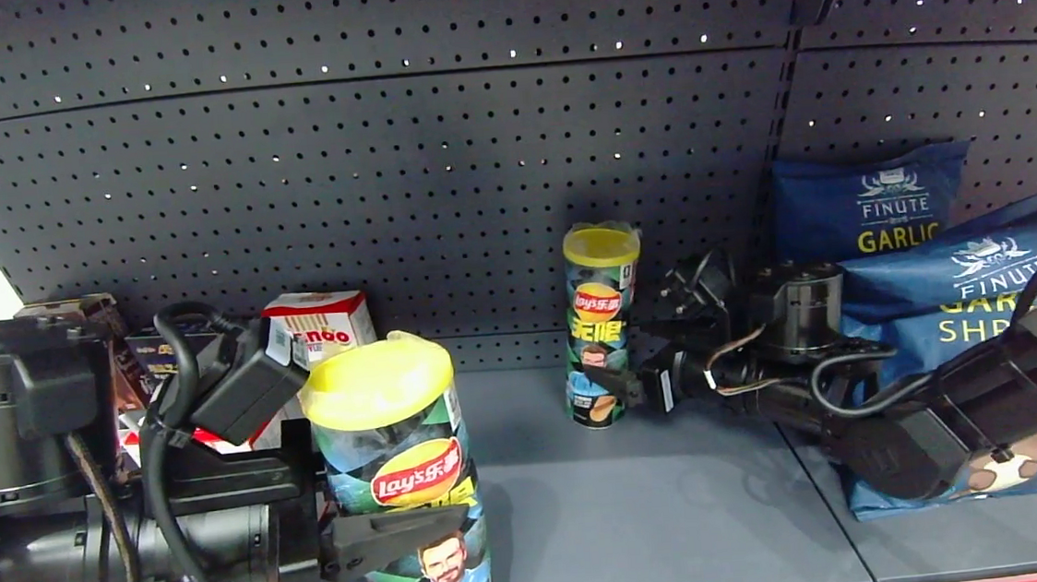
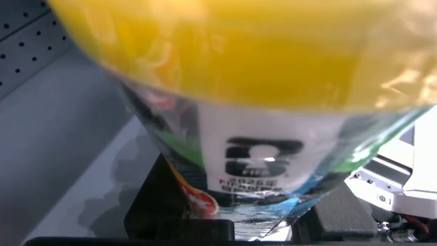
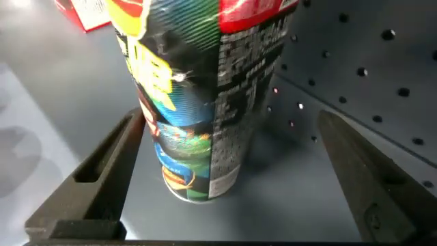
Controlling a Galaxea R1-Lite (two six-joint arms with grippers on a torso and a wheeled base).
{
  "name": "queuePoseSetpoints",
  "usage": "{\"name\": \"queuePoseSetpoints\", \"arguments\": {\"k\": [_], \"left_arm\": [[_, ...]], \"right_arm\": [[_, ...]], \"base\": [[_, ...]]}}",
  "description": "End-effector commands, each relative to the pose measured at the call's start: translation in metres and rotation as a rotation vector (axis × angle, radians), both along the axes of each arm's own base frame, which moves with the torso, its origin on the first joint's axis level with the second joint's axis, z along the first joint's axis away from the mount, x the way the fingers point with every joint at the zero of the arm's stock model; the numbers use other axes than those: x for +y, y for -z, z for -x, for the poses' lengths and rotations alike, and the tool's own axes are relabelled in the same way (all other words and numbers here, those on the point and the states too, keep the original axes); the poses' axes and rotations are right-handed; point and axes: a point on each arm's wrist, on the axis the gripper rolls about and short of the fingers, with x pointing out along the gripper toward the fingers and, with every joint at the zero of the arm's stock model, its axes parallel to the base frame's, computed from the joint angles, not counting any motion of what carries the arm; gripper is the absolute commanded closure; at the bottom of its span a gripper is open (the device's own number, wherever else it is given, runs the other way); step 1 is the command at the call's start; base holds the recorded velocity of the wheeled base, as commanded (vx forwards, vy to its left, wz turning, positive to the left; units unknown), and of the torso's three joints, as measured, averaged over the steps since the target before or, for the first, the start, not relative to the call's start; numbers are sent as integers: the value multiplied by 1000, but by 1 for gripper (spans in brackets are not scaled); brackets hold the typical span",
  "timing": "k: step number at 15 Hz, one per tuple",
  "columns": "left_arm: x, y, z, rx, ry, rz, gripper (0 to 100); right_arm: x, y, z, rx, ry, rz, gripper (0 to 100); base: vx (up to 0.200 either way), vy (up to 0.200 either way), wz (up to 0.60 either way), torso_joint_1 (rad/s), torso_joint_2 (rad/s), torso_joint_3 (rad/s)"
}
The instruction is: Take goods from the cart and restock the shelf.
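Left gripper (image 1: 389, 525) sits at the front left of the shelf (image 1: 665, 501), jaws clamped on the front chip can (image 1: 391, 431). One dark jaw crosses the can's lower body in the head view. That can is upright with its yellow lid on top, right at the shelf's front edge. Its base is cut off by the frame, so I can't tell whether it rests on the shelf or hangs above it. In the left wrist view the same can (image 2: 252, 157) sits between the dark jaw parts, lid nearest the camera.

Right gripper (image 1: 609, 378) is farther back, mid-shelf, jaws wide and straddling the rear chip can (image 1: 604, 321). That can stands upright on the shelf, base flat, close to the pegboard back (image 1: 378, 154). The right wrist view shows the rear chip can (image 3: 198, 102) between the two jaws: one jaw is just beside its wall, the other has a clear gap, so there is no grip. The two cans are well apart — front one left and forward, rear one centre and back.

Other stock:
- Two blue snack bags (image 1: 953, 284) at the right end. One leans on the pegboard and the other lies in front of it, partly under the right arm.
- Red-and-white box (image 1: 322, 325) behind the left gripper, near the back.
- Brown boxes (image 1: 85, 311) at the far left, mostly hidden by the left arm.
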Motion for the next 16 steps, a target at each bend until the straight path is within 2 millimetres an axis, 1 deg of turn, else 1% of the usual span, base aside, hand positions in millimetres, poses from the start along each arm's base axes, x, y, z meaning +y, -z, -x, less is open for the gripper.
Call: {"name": "queuePoseSetpoints", "arguments": {"k": [1, 3, 7, 8, 12, 13, 16], "left_arm": [[-1, 1, -1, 5, 0, -2, 100], [-1, 2, -1, 9, 0, -4, 100], [-1, 3, -2, 10, -2, -5, 100], [0, 4, -1, 13, -2, -6, 100], [1, 5, 0, 17, -3, -8, 100], [1, 6, 0, 20, -3, -10, 100], [1, 7, 1, 23, -3, -11, 100]], "right_arm": [[3, 11, -4, 12, -2, 7, 0], [5, 14, -6, 24, -13, -8, 0], [11, 17, -16, 15, -21, -16, 0], [13, 21, -18, 19, -22, -14, 0], [20, 26, -22, 7, -46, -25, 0], [20, 26, -21, 2, -60, -29, 100], [19, 26, -17, 2, -63, -29, 100]], "base": [[0, 0, 0, 0, 0, 0], [0, 0, 0, 0, 0, 0], [0, 0, 0, 0, 0, 0], [0, 0, 0, 0, 0, 0], [0, 0, 0, 0, 0, 0], [0, 0, 0, 0, 0, 0], [0, 0, 0, 0, 0, 0]]}}
